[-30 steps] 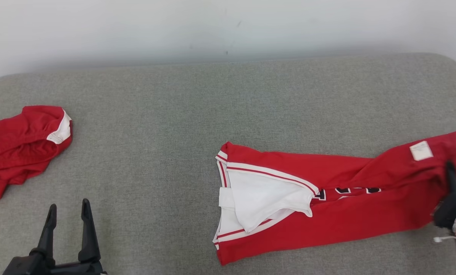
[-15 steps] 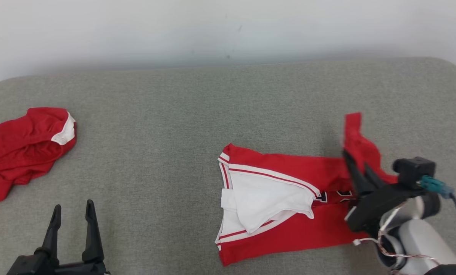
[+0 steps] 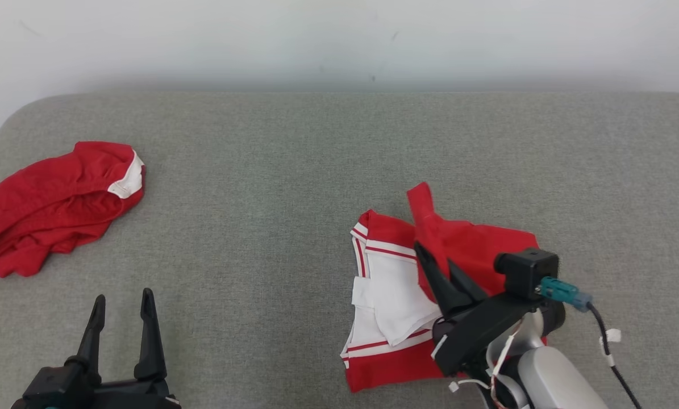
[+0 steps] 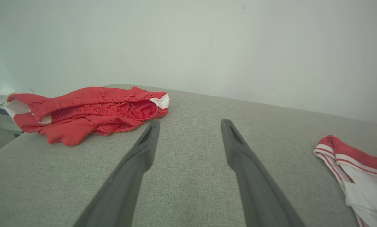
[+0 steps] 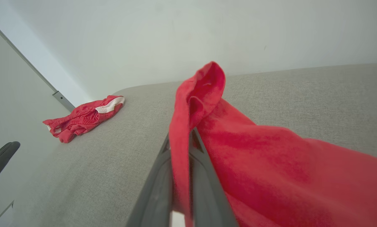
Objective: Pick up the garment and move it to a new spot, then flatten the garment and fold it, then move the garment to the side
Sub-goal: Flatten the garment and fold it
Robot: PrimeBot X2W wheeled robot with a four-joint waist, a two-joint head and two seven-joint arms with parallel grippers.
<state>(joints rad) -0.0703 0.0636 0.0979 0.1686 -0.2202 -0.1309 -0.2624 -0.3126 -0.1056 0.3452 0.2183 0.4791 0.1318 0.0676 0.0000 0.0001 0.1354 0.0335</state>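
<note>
Where the grey surface (image 3: 288, 187) lies nearest the robot, two grippers head the list.

Item 1, left gripper (image 3: 122, 296): near left, fingers pointing far, jaws spread wide with nothing between them; bare grey fabric below.

Item 2, right gripper (image 3: 434, 257): near right, on a pale forearm (image 3: 549, 380) that enters from the near edge. Black camera box (image 3: 525, 270) on the wrist, teal plug (image 3: 561, 291) at its right side, dark cable (image 3: 609, 341) hanging off to the right. Fingers almost together, pinching a fold of red cloth; from the right wrist view the cloth passes between both fingers and stands up past their tips in a small peak.

Item 3, garment (image 3: 390, 284): red, with a white panel and red-and-white striped trim. Right of centre, on the near half of the surface. Left part lies flat, white panel up. Right part is raised at the pinched edge and drapes from the right gripper over the rest; its near right corner is hidden behind the forearm.

Item 4, shorts (image 3: 55, 204): red, white band at one edge, gathered waistband seen from the left wrist view. Crumpled heap at the left edge, farther than the left gripper, well apart from the garment.

Item 5, wall (image 3: 316, 40): pale, plain, a few small dark specks; rises just behind the far edge of the surface.
</note>
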